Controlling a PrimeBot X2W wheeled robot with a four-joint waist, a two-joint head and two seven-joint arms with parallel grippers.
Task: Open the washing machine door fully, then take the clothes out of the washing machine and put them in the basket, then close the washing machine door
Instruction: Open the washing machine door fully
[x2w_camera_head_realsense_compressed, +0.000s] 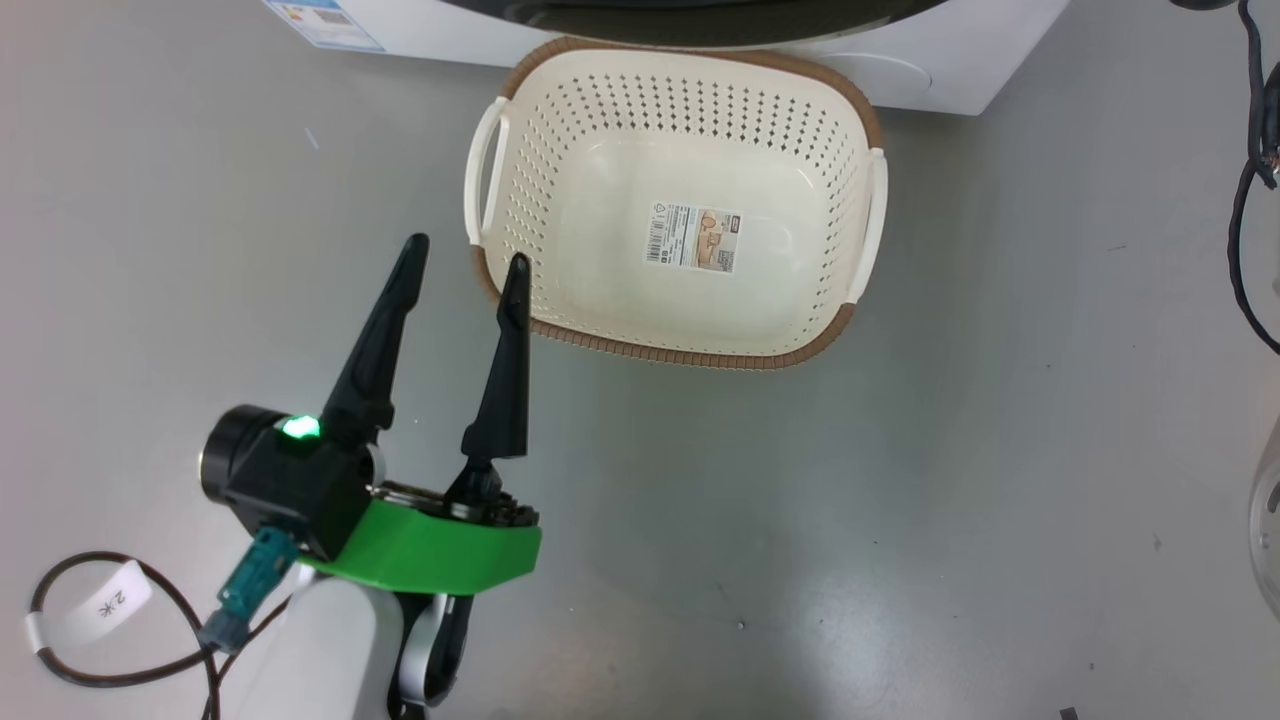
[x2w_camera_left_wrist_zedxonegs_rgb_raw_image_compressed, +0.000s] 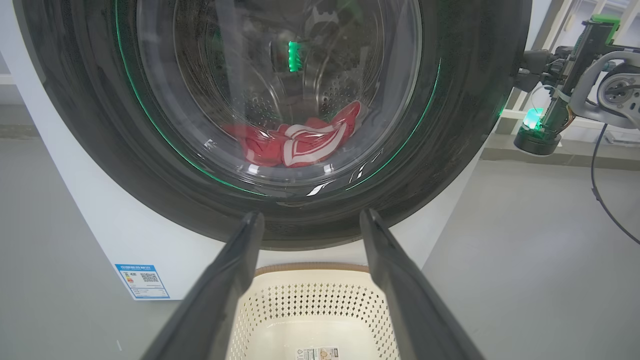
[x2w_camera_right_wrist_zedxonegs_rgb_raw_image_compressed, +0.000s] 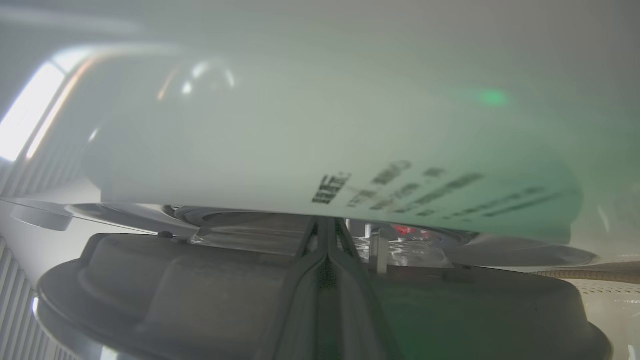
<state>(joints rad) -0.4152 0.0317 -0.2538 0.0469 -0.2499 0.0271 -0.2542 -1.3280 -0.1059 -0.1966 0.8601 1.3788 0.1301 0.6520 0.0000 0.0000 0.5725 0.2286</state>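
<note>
Red clothes (x2w_camera_left_wrist_zedxonegs_rgb_raw_image_compressed: 300, 145) sit behind the washing machine door (x2w_camera_left_wrist_zedxonegs_rgb_raw_image_compressed: 450, 150)!
The door is dead ahead of the left gripper (x2w_camera_head_realsense_compressed: 468, 250), fingers spread wide, basket (x2w_camera_left_wrist_zedxonegs_rgb_raw_image_compressed: 310, 300) just beneath them; the right gripper (x2w_camera_right_wrist_zedxonegs_rgb_raw_image_compressed: 326, 225), fingers pinched together, noses the door's edge.

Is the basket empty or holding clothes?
Empty: the basket holds just its paper label; the clothes lie behind the washing machine door.

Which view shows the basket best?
The head view: the whole basket lies in frame, with rim, both handles and floor label. The left wrist view cuts it off at the bottom edge; the right wrist view catches a blurred sliver of rim.
</note>
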